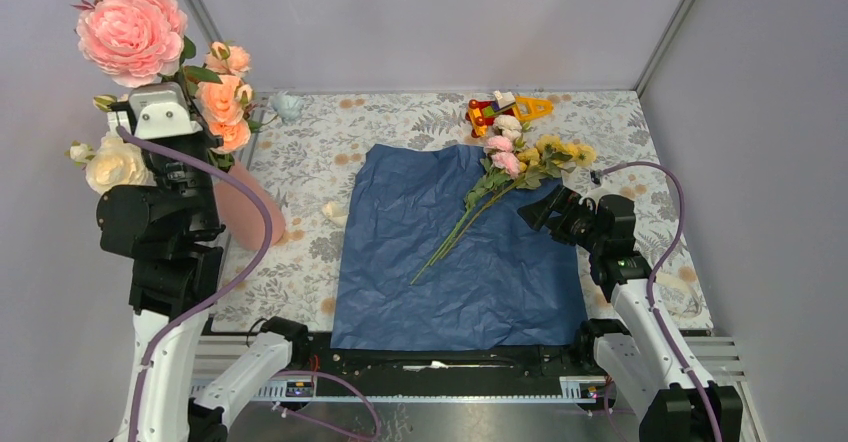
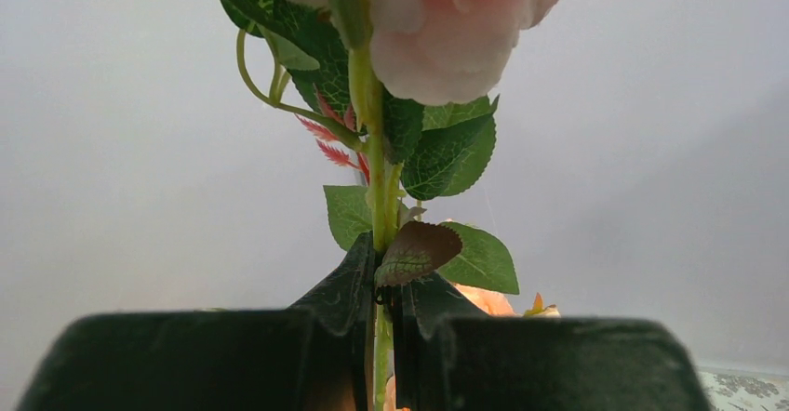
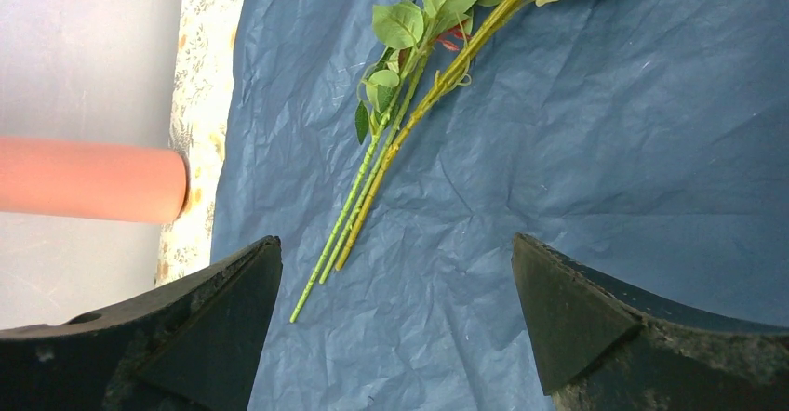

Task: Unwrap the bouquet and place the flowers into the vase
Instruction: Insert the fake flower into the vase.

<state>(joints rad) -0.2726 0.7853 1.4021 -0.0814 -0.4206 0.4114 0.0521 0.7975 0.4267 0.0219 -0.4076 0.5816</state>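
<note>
Left gripper [image 2: 383, 285] clenched on pink bloom's stem [image 2: 370, 151]; vase [image 1: 245, 212] at table's 9 o'clock. Right gripper [image 3: 395, 244] released, at 4 o'clock of flowers [image 1: 500, 172] lying on paper [image 1: 450, 272]

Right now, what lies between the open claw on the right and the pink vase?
Between right gripper and vase lies the spread blue paper with stems of the flowers on it, then patterned tablecloth; the top view shows this.
</note>
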